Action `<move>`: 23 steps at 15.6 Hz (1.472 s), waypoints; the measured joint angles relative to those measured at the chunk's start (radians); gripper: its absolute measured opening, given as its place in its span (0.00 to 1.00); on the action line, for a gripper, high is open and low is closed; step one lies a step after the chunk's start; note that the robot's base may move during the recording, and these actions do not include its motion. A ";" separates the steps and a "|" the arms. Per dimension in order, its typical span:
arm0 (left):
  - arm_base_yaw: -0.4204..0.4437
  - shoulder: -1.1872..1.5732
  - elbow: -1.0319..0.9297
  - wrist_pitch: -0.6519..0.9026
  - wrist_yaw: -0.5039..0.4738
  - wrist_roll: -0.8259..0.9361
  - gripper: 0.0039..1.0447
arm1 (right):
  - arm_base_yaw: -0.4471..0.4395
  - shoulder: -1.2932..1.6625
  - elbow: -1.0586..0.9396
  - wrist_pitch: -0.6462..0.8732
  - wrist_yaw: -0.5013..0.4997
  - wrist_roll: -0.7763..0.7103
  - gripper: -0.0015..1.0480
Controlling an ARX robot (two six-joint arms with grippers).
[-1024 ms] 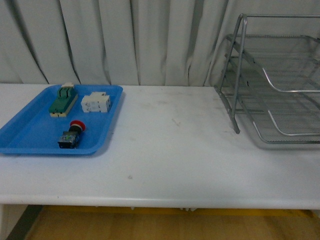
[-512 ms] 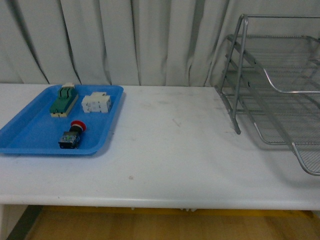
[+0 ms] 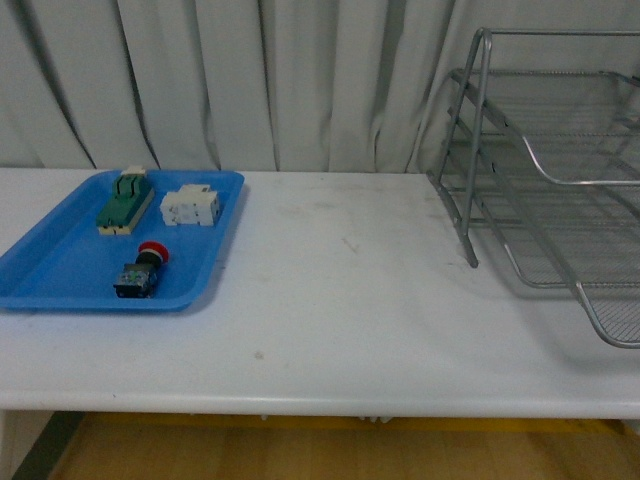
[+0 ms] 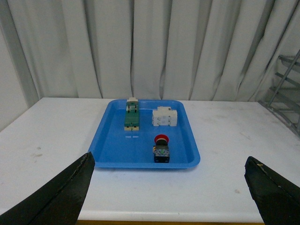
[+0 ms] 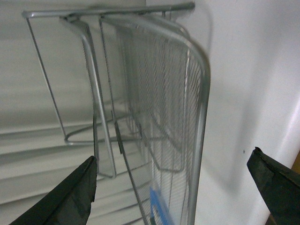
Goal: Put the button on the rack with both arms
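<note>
The button [image 3: 142, 272], a red cap on a dark body, lies on its side near the front of the blue tray [image 3: 60, 275] at the left of the table. In the left wrist view the button [image 4: 161, 149] lies ahead of my left gripper [image 4: 171, 194], which is open and hangs apart from it over the table's front edge. The silver wire rack [image 3: 478, 150] stands at the right, its lowest tray [image 3: 588, 312] slid out forward. My right gripper [image 5: 173, 192] is open, with the rack's mesh tray rim [image 5: 199, 140] running between its fingers. Neither arm shows in the front view.
A green-and-beige block [image 3: 124, 201] and a white breaker [image 3: 191, 206] lie at the back of the blue tray. White curtains [image 3: 250, 80] hang behind the white table [image 3: 350, 300]. The rack's edge [image 4: 287, 89] shows at the side of the left wrist view.
The rack's lowest tray has slid out toward the table's front edge since one second ago. The button and the blue tray have stayed put.
</note>
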 joint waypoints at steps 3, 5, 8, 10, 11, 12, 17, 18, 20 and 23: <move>0.000 0.000 0.000 0.000 0.000 0.000 0.94 | -0.020 -0.166 -0.104 -0.004 -0.079 0.000 0.94; 0.000 0.000 0.000 0.000 0.000 0.000 0.94 | -0.070 -0.341 -0.141 -0.031 -0.133 -0.021 0.93; 0.000 0.000 0.000 0.000 0.000 0.000 0.94 | 0.003 -1.079 -0.156 -0.674 -0.023 -0.771 0.57; 0.000 0.000 0.000 0.000 0.000 0.000 0.94 | 0.127 -1.483 -0.184 -1.043 0.101 -1.199 0.31; 0.000 0.000 0.000 0.000 0.000 0.000 0.94 | 0.181 -1.626 -0.197 -1.178 0.153 -1.271 0.20; 0.000 0.000 0.000 0.000 0.000 0.000 0.94 | 0.243 -1.746 -0.220 -1.257 0.215 -1.310 0.10; 0.000 0.000 0.000 0.000 0.000 0.000 0.94 | 0.434 -1.871 -0.285 -1.291 0.410 -1.360 0.02; 0.000 0.000 0.000 0.000 0.000 0.000 0.94 | 0.467 -1.887 -0.293 -1.290 0.438 -1.362 0.02; 0.000 0.000 0.000 0.000 0.000 0.000 0.94 | 0.570 -1.909 -0.307 -1.295 0.562 -1.363 0.02; 0.000 0.000 0.000 0.000 0.000 0.000 0.94 | 0.640 -1.925 -0.330 -1.294 0.620 -1.364 0.02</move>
